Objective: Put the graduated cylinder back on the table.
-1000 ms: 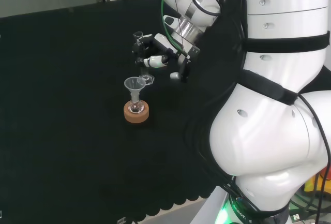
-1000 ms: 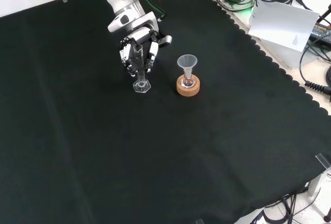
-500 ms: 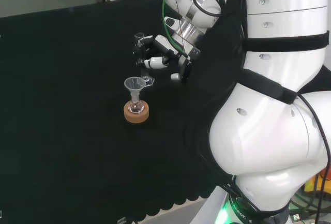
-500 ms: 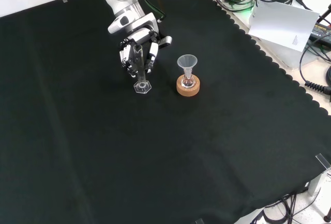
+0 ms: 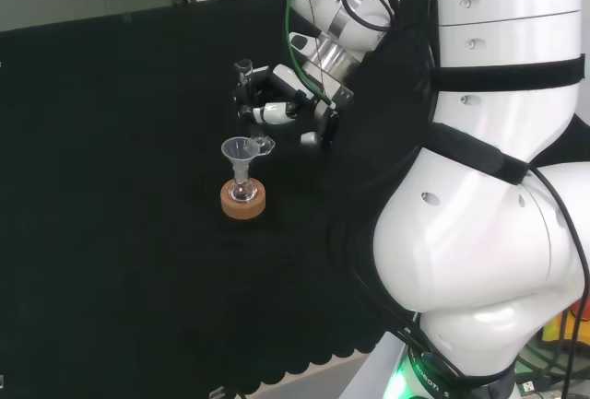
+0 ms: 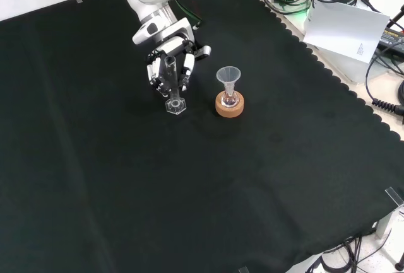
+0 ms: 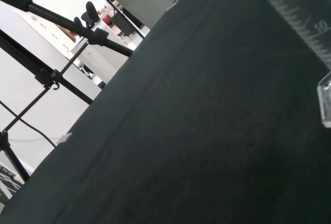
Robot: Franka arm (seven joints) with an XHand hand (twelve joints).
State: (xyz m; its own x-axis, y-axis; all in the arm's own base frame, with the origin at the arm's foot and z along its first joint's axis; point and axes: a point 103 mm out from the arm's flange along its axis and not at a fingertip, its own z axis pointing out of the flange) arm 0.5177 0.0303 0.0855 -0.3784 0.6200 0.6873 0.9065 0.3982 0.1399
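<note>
Fingers of hand (image 6: 169, 65) curled round graduated cylinder (image 6: 172, 86), funnelled flask (image 6: 228, 87) on cork ring (image 6: 229, 106) near.

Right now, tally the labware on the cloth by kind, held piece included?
Graduated cylinder: 1, with the hand curled round it
Funnel: 1
Flask: 1, under the funnel
Cork ring stand: 1
Total: 4

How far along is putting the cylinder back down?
Done: the hand has brought the graduated cylinder upright beside the funnel on its cork ring.
In hand: fingers are curled round the cylinder's tube; its hexagonal base is at cloth level, but contact cannot be told.
Left: seat it, open the hand, withdraw.
</note>
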